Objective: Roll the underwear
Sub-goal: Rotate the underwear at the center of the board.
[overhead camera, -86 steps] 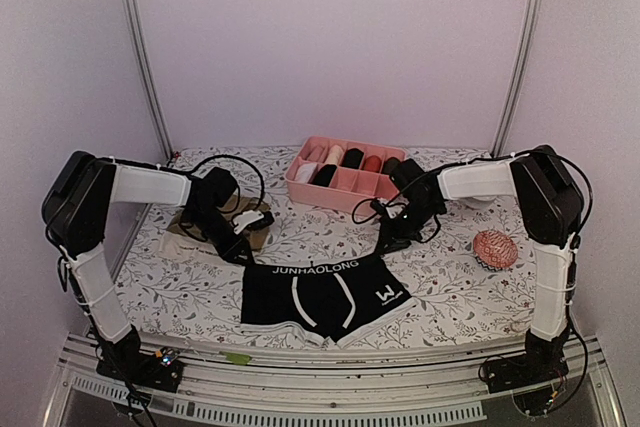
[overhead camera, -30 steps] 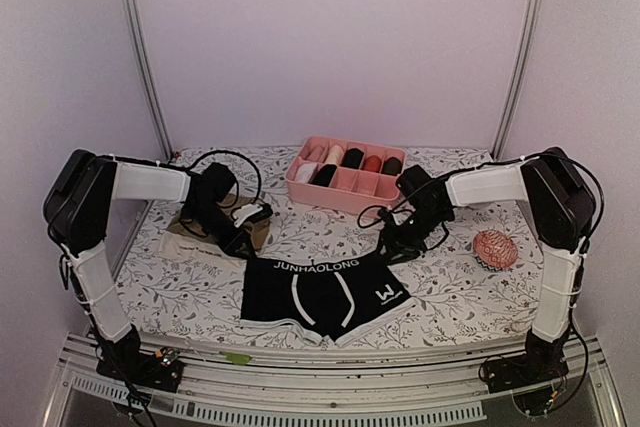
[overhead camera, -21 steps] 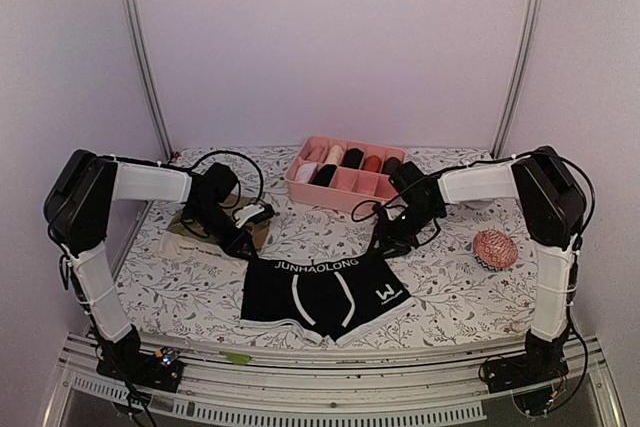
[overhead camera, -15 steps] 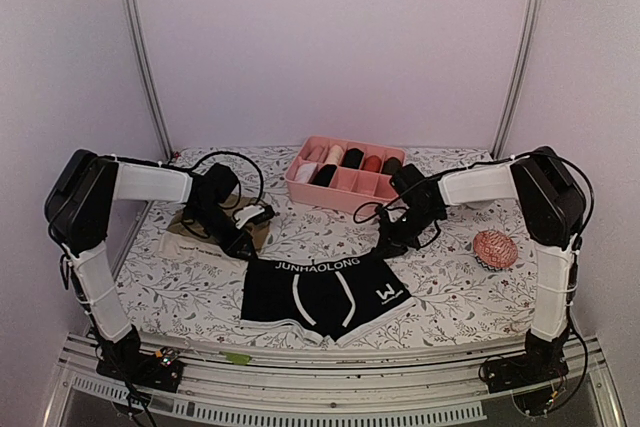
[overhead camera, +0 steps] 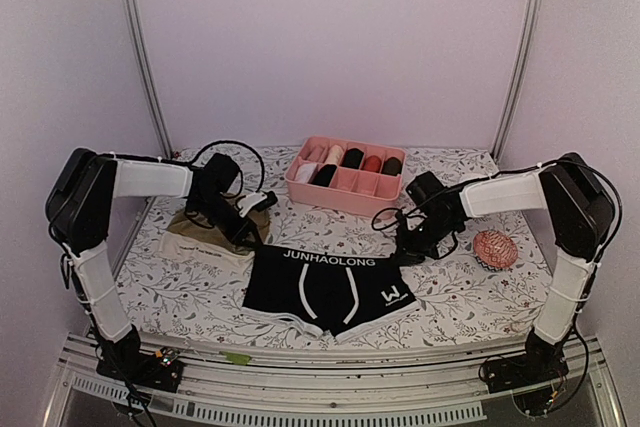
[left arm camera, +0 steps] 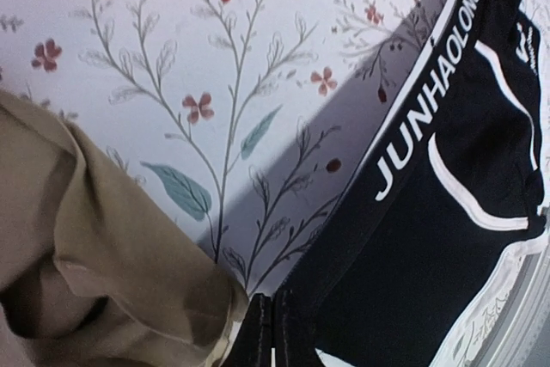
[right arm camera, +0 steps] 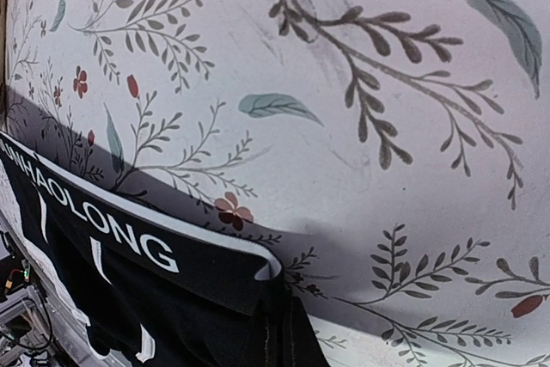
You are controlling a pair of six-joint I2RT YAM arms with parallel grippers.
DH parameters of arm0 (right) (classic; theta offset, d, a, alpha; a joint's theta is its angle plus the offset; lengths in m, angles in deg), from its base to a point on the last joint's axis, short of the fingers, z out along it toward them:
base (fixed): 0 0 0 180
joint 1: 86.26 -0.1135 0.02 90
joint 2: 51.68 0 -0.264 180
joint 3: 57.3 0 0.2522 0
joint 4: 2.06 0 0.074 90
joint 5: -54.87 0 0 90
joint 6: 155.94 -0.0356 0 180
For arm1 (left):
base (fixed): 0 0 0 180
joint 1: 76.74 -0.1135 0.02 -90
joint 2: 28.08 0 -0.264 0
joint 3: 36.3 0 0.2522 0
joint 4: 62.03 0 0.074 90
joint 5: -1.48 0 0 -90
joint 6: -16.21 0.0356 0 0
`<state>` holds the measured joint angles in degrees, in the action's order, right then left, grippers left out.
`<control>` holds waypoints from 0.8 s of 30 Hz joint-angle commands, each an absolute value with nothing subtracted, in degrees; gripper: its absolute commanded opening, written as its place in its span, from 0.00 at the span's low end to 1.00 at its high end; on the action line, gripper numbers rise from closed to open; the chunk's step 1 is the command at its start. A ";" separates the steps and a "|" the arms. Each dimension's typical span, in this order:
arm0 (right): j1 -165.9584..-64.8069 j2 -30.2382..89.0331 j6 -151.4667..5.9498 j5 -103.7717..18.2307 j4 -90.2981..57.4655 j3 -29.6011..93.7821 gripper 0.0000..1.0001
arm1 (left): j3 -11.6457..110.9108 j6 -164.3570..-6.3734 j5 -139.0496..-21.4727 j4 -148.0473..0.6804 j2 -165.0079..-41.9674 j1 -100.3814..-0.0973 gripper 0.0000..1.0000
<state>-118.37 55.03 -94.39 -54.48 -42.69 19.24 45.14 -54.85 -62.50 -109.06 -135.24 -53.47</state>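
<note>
The black fabric briefs with white trim (overhead camera: 325, 287) are lying flat on the floral-print bench (overhead camera: 470, 297), looking soft, light and floppy. The left jaws and right jaws are pinching opposite waistband corners, likely the firmest holds.

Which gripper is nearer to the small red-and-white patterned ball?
Right. The right gripper pinches the black briefs' waistband corner nearest the ball; the left gripper holds the opposite corner, across the garment.
</note>
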 commanded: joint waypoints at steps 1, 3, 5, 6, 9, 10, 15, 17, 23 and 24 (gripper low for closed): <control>-117.46 53.36 -96.65 -50.64 -42.19 18.29 0.00 | 50.82 -53.96 -62.27 -108.47 -137.00 -52.41 0.09; -117.47 52.87 -97.44 -49.65 -42.40 17.90 0.00 | 52.58 -53.09 -64.21 -108.40 -137.02 -52.66 0.20; -117.40 51.94 -98.26 -48.59 -42.88 17.37 0.00 | 52.73 -51.82 -66.02 -108.37 -135.86 -53.06 0.29; -117.37 51.41 -98.89 -48.06 -43.26 17.05 0.00 | 51.94 -50.84 -66.37 -108.39 -134.81 -53.05 0.31; -117.13 49.17 -100.42 -46.04 -45.13 15.91 0.26 | 47.72 -47.76 -66.04 -109.04 -130.87 -51.72 0.36; -116.92 47.90 -100.73 -45.13 -45.88 15.47 0.35 | 46.11 -46.90 -66.38 -109.50 -129.71 -50.80 0.36; -116.38 41.05 -100.70 -44.21 -48.42 14.62 0.47 | 38.48 -44.79 -66.12 -110.44 -126.35 -43.24 0.37; -116.40 39.50 -98.24 -47.56 -47.36 14.26 0.47 | 36.50 -45.03 -65.78 -109.88 -126.16 -40.40 0.36; -118.09 39.41 -91.33 -59.13 -45.37 13.11 0.44 | 35.76 -46.97 -69.90 -106.46 -131.43 -37.54 0.32; -118.67 39.45 -90.88 -59.24 -45.71 13.10 0.43 | 36.24 -46.98 -71.86 -105.93 -132.52 -37.70 0.31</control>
